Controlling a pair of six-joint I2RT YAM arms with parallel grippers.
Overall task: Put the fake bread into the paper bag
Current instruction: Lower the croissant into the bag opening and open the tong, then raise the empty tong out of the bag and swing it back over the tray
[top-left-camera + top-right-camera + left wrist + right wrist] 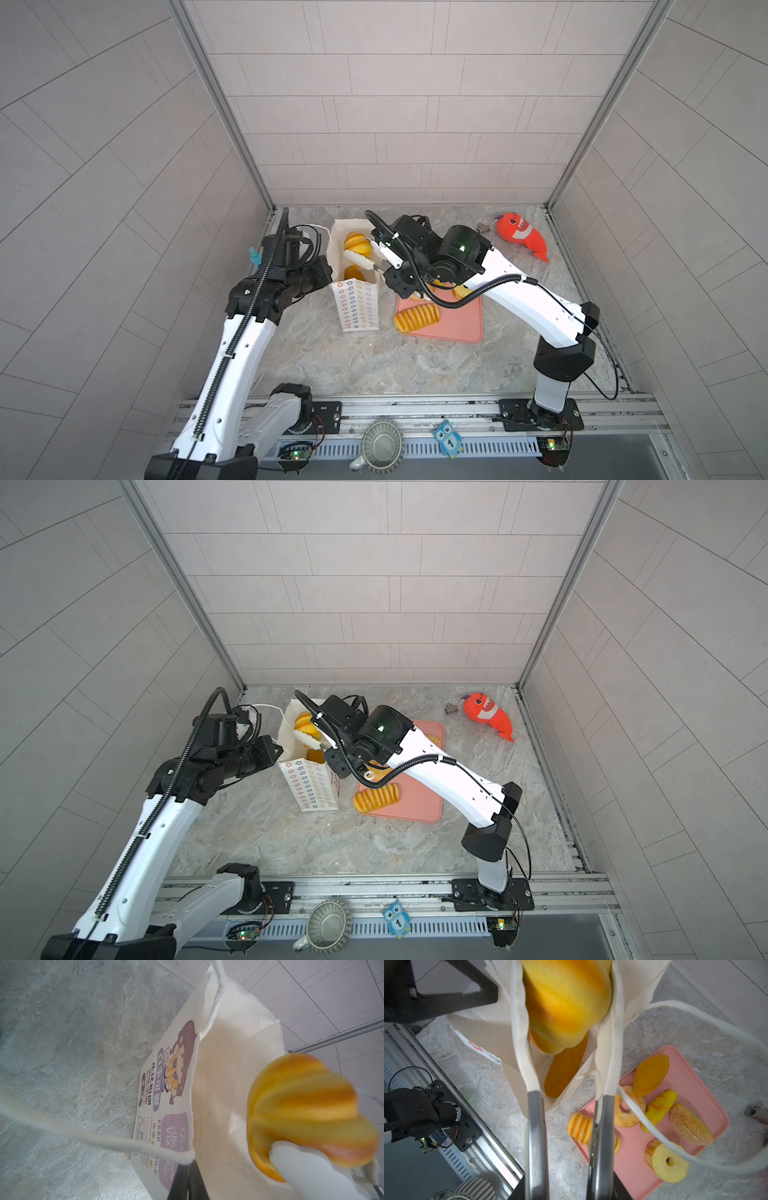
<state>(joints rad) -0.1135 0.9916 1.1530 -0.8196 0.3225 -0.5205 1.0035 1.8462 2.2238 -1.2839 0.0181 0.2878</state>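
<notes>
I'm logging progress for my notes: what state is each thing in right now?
paper bag: upright, mouth open, oval loaf inside.
left gripper: shut on the bag's rim.
right gripper: shut on the twisted roll.
twisted roll: held at the bag's mouth, not yet dropped.
pink tray: flat, several pastries on it.
ridged roll: lying, overhanging the tray's edge.

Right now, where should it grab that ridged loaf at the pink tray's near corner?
Probably across the middle of the ridged loaf, coming straight down from above. It lies flat and long, overhanging the edge of the pink tray, with both long sides clear, and its crosswise grooves should resist slipping.
</notes>
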